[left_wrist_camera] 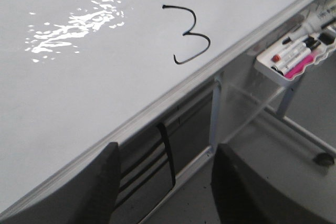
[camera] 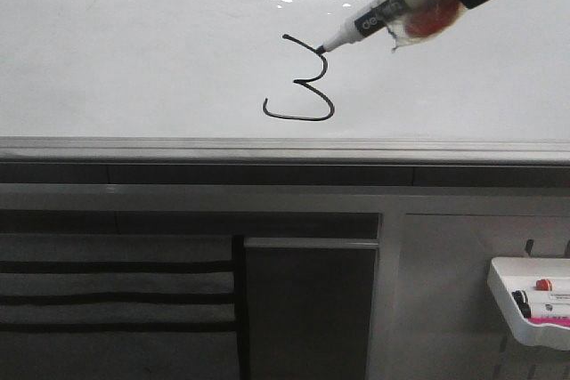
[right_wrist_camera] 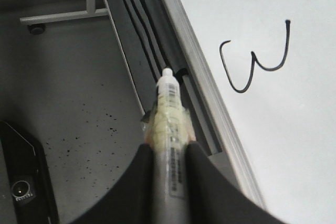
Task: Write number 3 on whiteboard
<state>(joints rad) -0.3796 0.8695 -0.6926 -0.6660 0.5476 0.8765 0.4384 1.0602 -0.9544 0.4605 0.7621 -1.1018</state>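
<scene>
Although the pen tip sits close to the stroke, the digit looks finished, so the writing seems done and what is left, by this judgement, is only to draw the pen away. Nearest the camera in the front view, at the lower right of the frame, a small white plastic marker tray [camera: 512,304] hangs below the board with spare pens in it. Above it the grey metal edge strip [camera: 178,147] runs across the middle of the frame. Beyond that lies the large glossy white whiteboard [camera: 134,51], and on it, just left of centre, stands the thin black hand-drawn number 3 [camera: 303,80], its lower loop ending in a flat tail to the left. In front of the board, from the upper right corner, the right arm slants down and leftward; the right tool [right_wrist_camera: 169,156] is clamped on a white-barrelled black marker [camera: 378,15], whose tip hovers at or on the upper curve of the digit; contact cannot be told. The left tool [left_wrist_camera: 165,182] hangs in front of the board at the upper left, jaws wide and holding nothing.
</scene>
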